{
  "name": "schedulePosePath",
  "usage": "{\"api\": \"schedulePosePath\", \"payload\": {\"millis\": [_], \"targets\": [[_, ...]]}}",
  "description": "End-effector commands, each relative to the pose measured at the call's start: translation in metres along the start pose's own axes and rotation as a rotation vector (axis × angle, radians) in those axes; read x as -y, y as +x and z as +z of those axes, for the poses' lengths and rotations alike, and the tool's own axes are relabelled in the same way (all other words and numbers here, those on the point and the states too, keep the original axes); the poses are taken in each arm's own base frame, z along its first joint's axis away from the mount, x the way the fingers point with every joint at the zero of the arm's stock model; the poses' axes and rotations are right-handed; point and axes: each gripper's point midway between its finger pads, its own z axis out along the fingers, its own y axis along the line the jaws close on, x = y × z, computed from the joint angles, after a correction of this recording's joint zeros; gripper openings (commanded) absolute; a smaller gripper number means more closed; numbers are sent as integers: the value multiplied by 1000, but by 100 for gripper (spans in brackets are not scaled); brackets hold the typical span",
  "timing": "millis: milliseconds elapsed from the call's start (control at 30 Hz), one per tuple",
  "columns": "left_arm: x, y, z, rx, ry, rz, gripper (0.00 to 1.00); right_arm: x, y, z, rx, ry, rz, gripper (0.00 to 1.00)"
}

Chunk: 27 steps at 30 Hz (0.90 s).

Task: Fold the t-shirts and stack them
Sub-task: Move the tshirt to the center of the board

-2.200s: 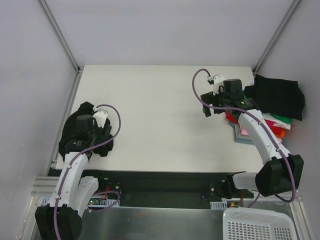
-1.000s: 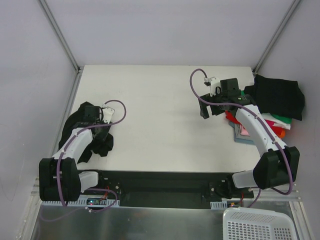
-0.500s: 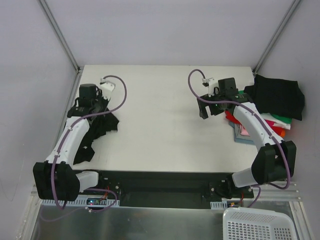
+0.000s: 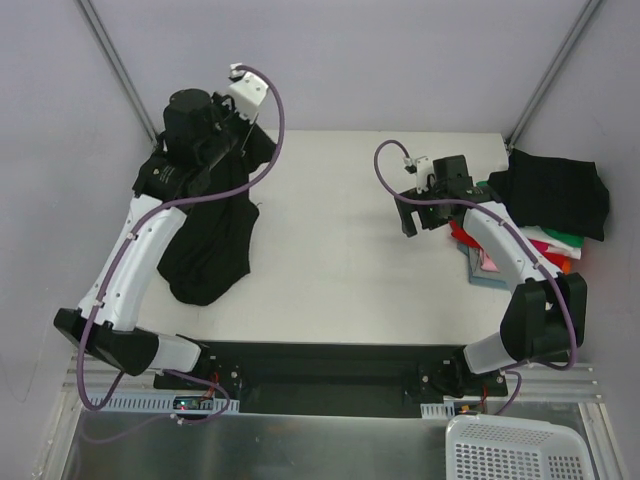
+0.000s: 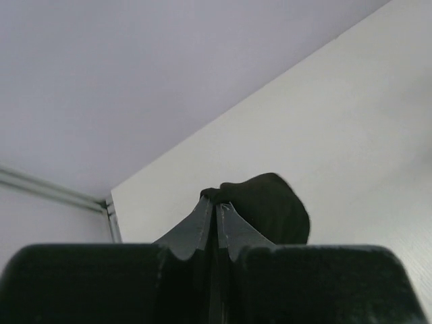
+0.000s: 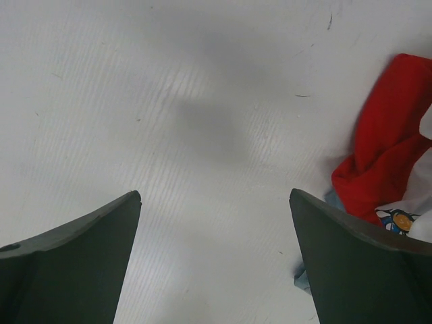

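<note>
Nearest the arm bases, down at 5 o'clock and off the work surface, sits a white perforated plastic basket point(image 4: 510, 450); it doesn't look like it's involved. On the white matte desk point(image 4: 330, 200), which shows fine ribbing close up, the job looks mostly done but one shirt is nowhere near folded. That's the limp black cloth t-shirt point(image 4: 210, 240) over at 9 o'clock. It hangs in a long crumpled drape, and I can't tell whether its lower end is resting on the desk or just clear of it. No print shows on it from here. Moving out to 3 o'clock, the right hand point(image 6: 214, 196) is spread wide open with nothing in it, hovering over bare desk just beside a crumpled red tee point(image 6: 385, 135). That tee is the near-left edge of the pile of folded tees point(image 4: 520, 250), where pink, blue-grey, white, orange and green layers poke out unevenly. A folded black tee point(image 4: 555, 190) slumps on the far side at 2 o'clock. It's all soft and floppy, so the stack is loose, not crisp. Farthest back, at 10 to 11 o'clock, the left hand point(image 5: 216, 216) is raised high with its fingertips pressed together on a bunched fold of the hanging shirt. My guess is that shirt has to be spread flat, folded, and carried across to the pile.
</note>
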Motion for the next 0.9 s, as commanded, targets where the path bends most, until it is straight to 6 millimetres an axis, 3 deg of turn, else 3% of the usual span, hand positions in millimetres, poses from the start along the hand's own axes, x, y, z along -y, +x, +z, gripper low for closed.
{"api": "schedulePosePath", "payload": {"millis": [0,67,100,167,200,267,300,433,633,867], "targets": [[-15,-66,-4,96,-111,104,0,14,-7,-2,19,83,-14,97],[-17,-80,4,107,-134,149,0,17,-10,0,23,95,-22,96],[-29,-104,-5,154,-175,148,0,27,-11,-1,19,148,-21,97],[-28,-121,1,183,-184,167,0,31,-12,1,9,166,-22,97],[-40,-147,-14,245,-224,151,0,34,-15,0,14,182,-16,96],[-40,-166,-17,292,-223,145,0,36,-17,1,18,195,-11,97],[-47,-185,-31,348,-240,133,0,38,-18,0,20,206,-5,96],[-35,-218,-45,473,-161,88,0,41,-26,-4,34,219,-8,97],[-21,-238,-49,551,-110,28,0,45,-26,-6,9,234,-6,97],[-15,-227,-23,502,-142,41,0,51,-30,-16,28,259,4,97]]}}
